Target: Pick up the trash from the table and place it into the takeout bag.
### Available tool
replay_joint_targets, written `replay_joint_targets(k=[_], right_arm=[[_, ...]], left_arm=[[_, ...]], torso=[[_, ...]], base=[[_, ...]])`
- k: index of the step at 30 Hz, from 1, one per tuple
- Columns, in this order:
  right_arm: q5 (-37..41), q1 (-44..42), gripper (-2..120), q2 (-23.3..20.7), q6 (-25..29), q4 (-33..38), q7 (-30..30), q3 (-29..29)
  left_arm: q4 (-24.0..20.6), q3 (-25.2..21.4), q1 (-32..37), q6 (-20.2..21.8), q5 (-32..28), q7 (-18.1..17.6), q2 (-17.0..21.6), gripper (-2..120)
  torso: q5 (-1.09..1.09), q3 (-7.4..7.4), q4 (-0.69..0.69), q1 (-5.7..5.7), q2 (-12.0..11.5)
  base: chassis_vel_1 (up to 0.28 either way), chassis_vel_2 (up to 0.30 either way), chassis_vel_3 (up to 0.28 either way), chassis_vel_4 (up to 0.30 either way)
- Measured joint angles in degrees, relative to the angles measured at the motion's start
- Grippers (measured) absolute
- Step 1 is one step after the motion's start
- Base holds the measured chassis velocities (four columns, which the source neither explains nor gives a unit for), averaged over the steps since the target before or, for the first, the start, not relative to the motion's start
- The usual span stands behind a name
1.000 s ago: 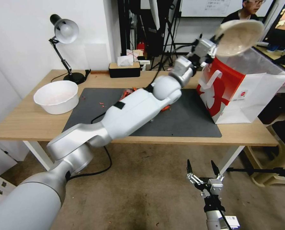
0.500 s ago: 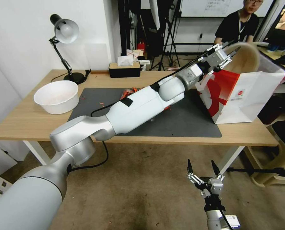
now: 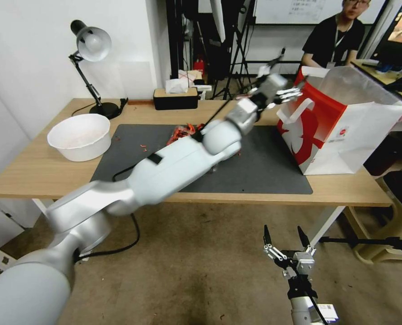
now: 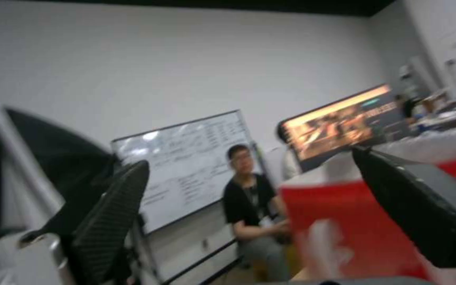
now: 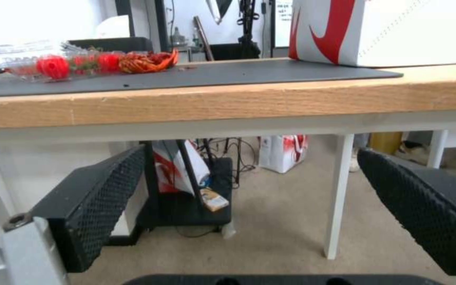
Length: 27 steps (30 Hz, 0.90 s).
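Takeout bag (image 3: 345,131) upright at the table's (image 3: 38,176) right end, on the mat's (image 3: 264,171) corner — mouth open, contents not visible. Left gripper (image 3: 279,88) just beside the bag's near rim, jaws wide, empty. Red litter (image 3: 182,132) mid-mat, partly behind the arm. White bowl (image 3: 80,135) far left. Right gripper (image 3: 285,246) below table edge — jaws wide.

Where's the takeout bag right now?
In the head view the takeout bag stands upright at the table's right end, on the dark mat's right edge; the open left pincer hovers beside its rim.
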Motion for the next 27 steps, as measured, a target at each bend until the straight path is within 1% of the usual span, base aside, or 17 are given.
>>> replay_joint_targets(k=[1, 2, 3, 5, 6, 9, 11, 12, 14, 15, 17, 19, 22, 23, 25, 26, 27], right_arm=[[0.0, 0.06, 100, 0.02, 0.0, -0.02, -0.04, -0.06], [0.0, 0.06, 100, 0.02, 0.0, -0.02, -0.04, -0.06], [-0.01, 0.19, 100, 0.05, -0.01, -0.11, -0.07, -0.18], [-0.02, 0.51, 100, 0.08, -0.12, -0.37, -0.11, -0.45], [-0.02, 0.51, 100, 0.08, -0.12, -0.37, -0.11, -0.45], [-0.05, 0.79, 100, 0.06, -0.25, -0.63, -0.13, -0.73], [-0.07, 0.77, 100, 0.04, -0.25, -0.63, -0.14, -0.75], [-0.1, 0.57, 100, 0.02, -0.24, -0.58, -0.15, -0.76], [-0.12, 0.3, 100, 0.02, -0.18, -0.43, -0.16, -0.76], [-0.12, 0.3, 100, 0.02, -0.18, -0.43, -0.16, -0.76], [-0.21, 0.16, 100, 0.02, -0.06, -0.27, -0.18, -0.79], [-0.21, 0.16, 100, 0.02, -0.06, -0.27, -0.18, -0.79], [-0.56, -0.27, 100, 0.01, 0.23, 0.16, -0.24, -0.94], [-0.56, -0.27, 100, 0.01, 0.23, 0.16, -0.24, -0.94], [-0.82, -0.59, 100, 0.05, 0.34, 0.64, -0.26, -1.07], [-0.82, -0.59, 100, 0.05, 0.34, 0.64, -0.26, -1.07], [-0.91, -0.61, 100, 0.08, 0.36, 0.71, -0.27, -1.12]], left_arm=[[-2.22, -1.45, 1.84, 3.2, -0.48, -2.75, 1.86, 99], [-2.22, -1.45, 1.84, 3.2, -0.48, -2.75, 1.86, 99], [-4.78, -2.87, 3.83, 7.78, -2.0, -6.28, 3.49, 100], [-7.44, -5.04, 6.88, 12.79, -3.37, -10.43, 5.36, 100], [-7.44, -5.04, 6.88, 12.79, -3.37, -10.43, 5.36, 100], [-9.91, -8.41, 11.2, 17.47, -4.12, -15.86, 6.75, 100], [-10.47, -9.48, 12.31, 18.12, -4.35, -17.04, 6.92, 100], [-11.57, -11.67, 14.7, 18.64, -4.18, -18.1, 7.31, 100], [-12.52, -14.24, 17.61, 18.66, -2.87, -18.39, 7.81, 100], [-12.52, -14.24, 17.61, 18.66, -2.87, -18.39, 7.81, 100], [-13.79, -18.4, 22.7, 18.66, 0.05, -18.33, 8.38, 100], [-13.79, -18.4, 22.7, 18.66, 0.05, -18.33, 8.38, 100], [-16.29, -24.72, 31.67, 17.57, 6.22, -17.36, 9.42, 100], [-16.29, -24.72, 31.67, 17.57, 6.22, -17.36, 9.42, 100], [-18.94, -28.64, 36.18, 17.06, 7.59, -17.09, 9.69, 100], [-18.94, -28.64, 36.18, 17.06, 7.59, -17.09, 9.69, 100], [-20.39, -30.74, 38.61, 16.74, 7.79, -16.96, 9.72, 100]], torso=[[0.0, 0.0, 0.0, 0.0, 0.0], [0.0, 0.0, 0.0, 0.0, 0.0], [0.0, 0.0, 0.0, 0.0, 0.0], [0.01, 0.0, 0.01, 0.0, 0.0], [0.01, 0.0, 0.01, 0.0, 0.0], [0.02, 0.0, -0.01, 0.0, 0.0], [0.01, 0.0, -0.01, 0.0, 0.0], [0.02, 0.0, -0.01, 0.0, 0.01], [0.03, 0.0, -0.03, 0.0, 0.0], [0.03, 0.0, -0.03, 0.0, 0.0], [0.02, 0.0, -0.01, 0.0, 0.01], [0.02, 0.0, -0.01, 0.0, 0.01], [0.01, 0.0, 0.0, 0.0, 0.0], [0.01, 0.0, 0.0, 0.0, 0.0], [0.03, 0.0, -0.02, 0.0, 0.01], [0.03, 0.0, -0.02, 0.0, 0.01], [0.02, 0.0, -0.01, 0.0, 0.01]], base=[[0.0, 0.0, 0.0, 0.0], [0.0, 0.0, 0.0, 0.0], [0.0, 0.0, 0.0, 0.0], [0.0, 0.0, 0.0, 0.0], [0.0, 0.0, 0.0, 0.0], [0.0, 0.0, 0.0, 0.0], [0.0, 0.0, 0.0, 0.0], [0.0, 0.0, 0.0, 0.0], [0.0, 0.0, 0.0, 0.0], [0.0, 0.0, 0.0, 0.0], [0.0, 0.0, 0.0, 0.0], [0.0, 0.0, 0.0, 0.0], [0.0, 0.0, 0.0, 0.0], [0.0, 0.0, 0.0, 0.0], [0.0, 0.0, 0.0, 0.0], [0.0, 0.0, 0.0, 0.0], [0.0, 0.0, 0.0, 0.0]])
